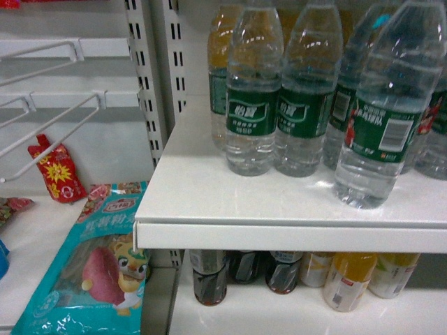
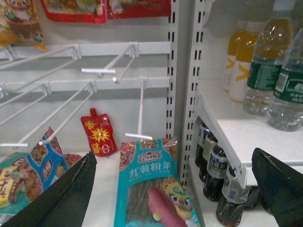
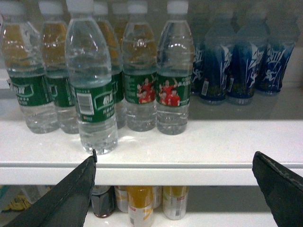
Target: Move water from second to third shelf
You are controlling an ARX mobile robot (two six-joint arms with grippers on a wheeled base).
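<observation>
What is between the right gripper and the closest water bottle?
Only bare white shelf lies between the right gripper and the front water bottle, seen in the right wrist view.

Soft, grainy frames under even light

White shelves (image 1: 293, 209) fill the right of the frame, slotted uprights (image 1: 150, 77) the middle, wire hooks (image 1: 49, 132) the left, under even light.

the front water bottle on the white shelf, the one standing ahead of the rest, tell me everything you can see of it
The front water bottle is clear ribbed plastic with a white cap and a dark green label band showing white text and a barcode. It looks full and sealed, standing upright on the white shelf near its front edge, ahead of the row of like bottles. No tool touches it.
</observation>
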